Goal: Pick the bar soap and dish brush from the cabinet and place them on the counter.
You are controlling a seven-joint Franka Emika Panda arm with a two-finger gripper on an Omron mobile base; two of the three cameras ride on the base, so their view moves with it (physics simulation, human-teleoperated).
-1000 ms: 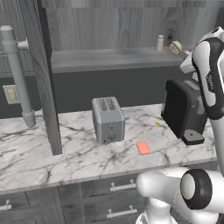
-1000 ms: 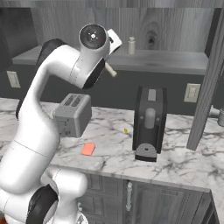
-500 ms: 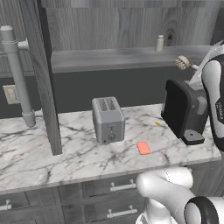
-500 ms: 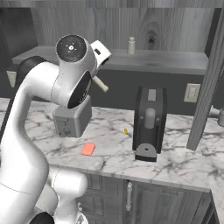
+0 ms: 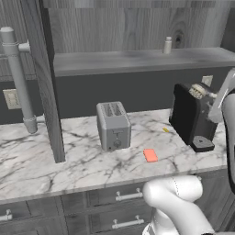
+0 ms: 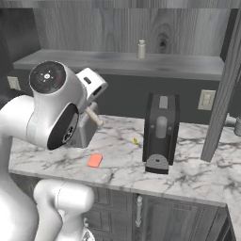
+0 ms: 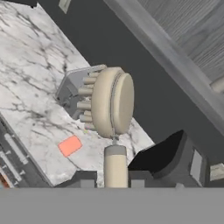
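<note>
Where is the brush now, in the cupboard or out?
Out. The brush is held in the end effector above the counter, away from the cupboard shelf.

White marble counter with grey veins and a smooth, faintly glossy polish. Cabinet of dark grey wood with visible grain and a knot, matt; its shelf is a smoother, plain grey. Drawer fronts below share the wood grain, with shiny silver metal handles. Toaster in brushed, dull grey metal. Coffee machine in matt black plastic. Bar soap is flat, matt orange-red. Dish brush looks like smooth tan plastic or wood, with stubby bristles. Pipe at left is matt grey.
</note>
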